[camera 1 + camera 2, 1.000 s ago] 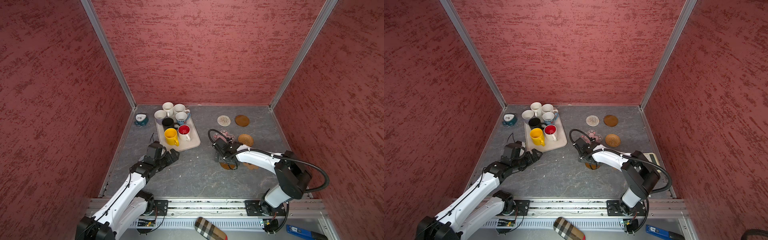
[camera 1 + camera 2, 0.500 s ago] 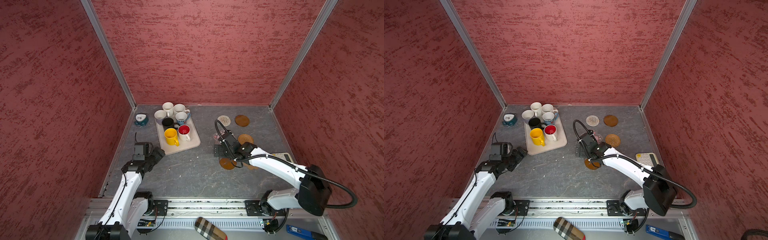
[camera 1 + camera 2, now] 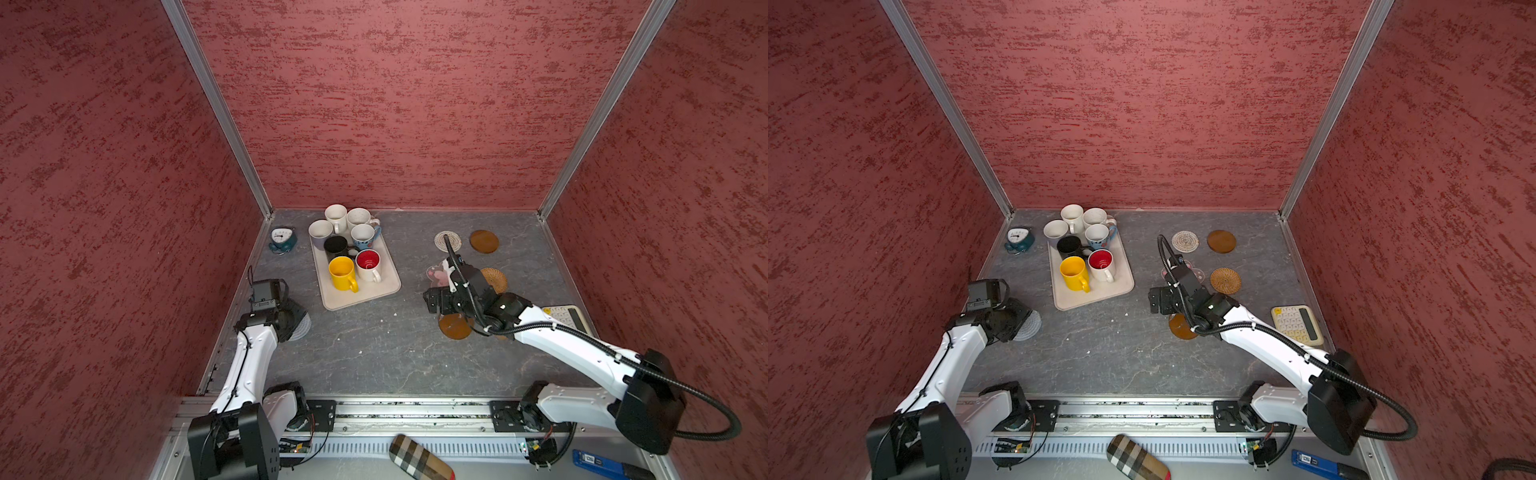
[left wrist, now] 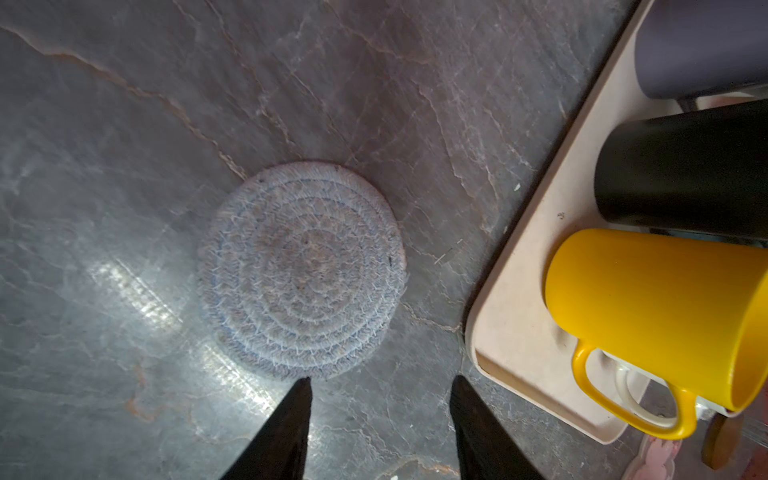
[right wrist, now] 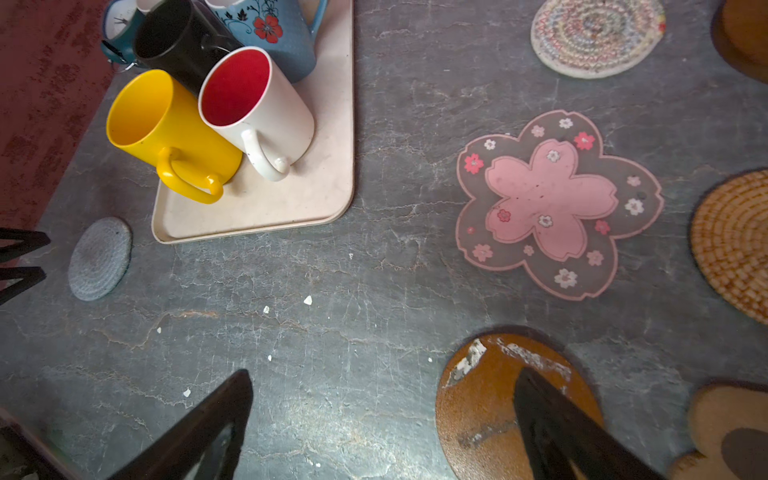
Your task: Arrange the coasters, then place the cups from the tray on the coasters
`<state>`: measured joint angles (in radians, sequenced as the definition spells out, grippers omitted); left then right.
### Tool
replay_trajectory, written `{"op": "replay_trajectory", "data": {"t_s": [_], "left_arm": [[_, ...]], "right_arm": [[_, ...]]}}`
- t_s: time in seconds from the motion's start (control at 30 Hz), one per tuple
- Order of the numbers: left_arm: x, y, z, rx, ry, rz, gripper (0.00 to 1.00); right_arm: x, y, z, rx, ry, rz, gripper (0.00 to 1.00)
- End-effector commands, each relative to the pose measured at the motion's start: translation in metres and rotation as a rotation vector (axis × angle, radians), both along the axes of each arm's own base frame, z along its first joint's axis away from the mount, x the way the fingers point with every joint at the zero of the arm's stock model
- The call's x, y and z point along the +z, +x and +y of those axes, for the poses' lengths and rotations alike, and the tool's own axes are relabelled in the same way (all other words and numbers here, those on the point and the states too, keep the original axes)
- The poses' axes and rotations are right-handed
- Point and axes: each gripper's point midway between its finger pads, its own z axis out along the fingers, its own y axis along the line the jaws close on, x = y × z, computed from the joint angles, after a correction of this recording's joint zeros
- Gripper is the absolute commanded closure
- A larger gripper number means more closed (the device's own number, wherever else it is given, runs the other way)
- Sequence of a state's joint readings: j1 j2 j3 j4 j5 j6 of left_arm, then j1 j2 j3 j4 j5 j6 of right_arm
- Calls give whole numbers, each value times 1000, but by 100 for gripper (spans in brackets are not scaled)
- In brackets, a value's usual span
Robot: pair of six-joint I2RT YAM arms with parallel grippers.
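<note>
The beige tray (image 3: 362, 296) holds the cups: yellow (image 3: 343, 272), white with red inside (image 3: 369, 264), black (image 3: 336, 246), blue (image 3: 363, 236) and pale ones behind. The grey-blue coaster (image 4: 303, 270) lies flat left of the tray. My left gripper (image 4: 380, 384) hangs just beside it, open, with bare table between its fingers. My right gripper (image 5: 384, 378) is open wide, one finger over a brown disc coaster (image 5: 490, 407). Around it lie the pink flower (image 5: 557, 203), the tan rattan round (image 3: 1225, 281), the cream spiral (image 3: 1185, 241), a second brown disc (image 3: 1221, 241) and the paw-print coaster (image 5: 731, 428).
A teal alarm clock (image 3: 282, 240) stands in the back left corner left of the tray. A cream calculator (image 3: 1296, 324) lies by the right wall. Red walls close in three sides. A plaid case (image 3: 419, 459) lies in front of the arm rail.
My left gripper has drawn back from the tray's near corner toward the left wall, beside the grey-blue coaster, with its jaws narrower. My right arm has lifted its gripper, which stays open.
</note>
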<state>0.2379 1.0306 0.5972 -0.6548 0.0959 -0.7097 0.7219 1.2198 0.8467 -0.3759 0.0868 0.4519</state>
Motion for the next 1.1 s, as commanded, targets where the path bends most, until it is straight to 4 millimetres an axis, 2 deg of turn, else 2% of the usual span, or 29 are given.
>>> {"op": "replay_trajectory", "data": {"t_s": [0.0, 0.33, 0.53, 0.67, 0.9, 1.07], "left_arm": [[-1, 7, 13, 26, 49, 5, 46], [-30, 8, 18, 7, 59, 110, 47], [-47, 3, 11, -16, 38, 142, 48], [-53, -1, -1, -54, 46, 157, 48], [-47, -8, -27, -129, 42, 160, 48], [-45, -21, -51, -191, 34, 164, 48]], "right_arm": [[21, 2, 7, 65, 63, -92, 1], [23, -4, 1, 75, 120, -115, 1], [24, -6, -5, 58, 128, -124, 1], [25, -7, -7, 49, 134, -122, 1], [33, -7, -9, 41, 151, -131, 1], [38, -7, -10, 37, 159, -134, 1]]}}
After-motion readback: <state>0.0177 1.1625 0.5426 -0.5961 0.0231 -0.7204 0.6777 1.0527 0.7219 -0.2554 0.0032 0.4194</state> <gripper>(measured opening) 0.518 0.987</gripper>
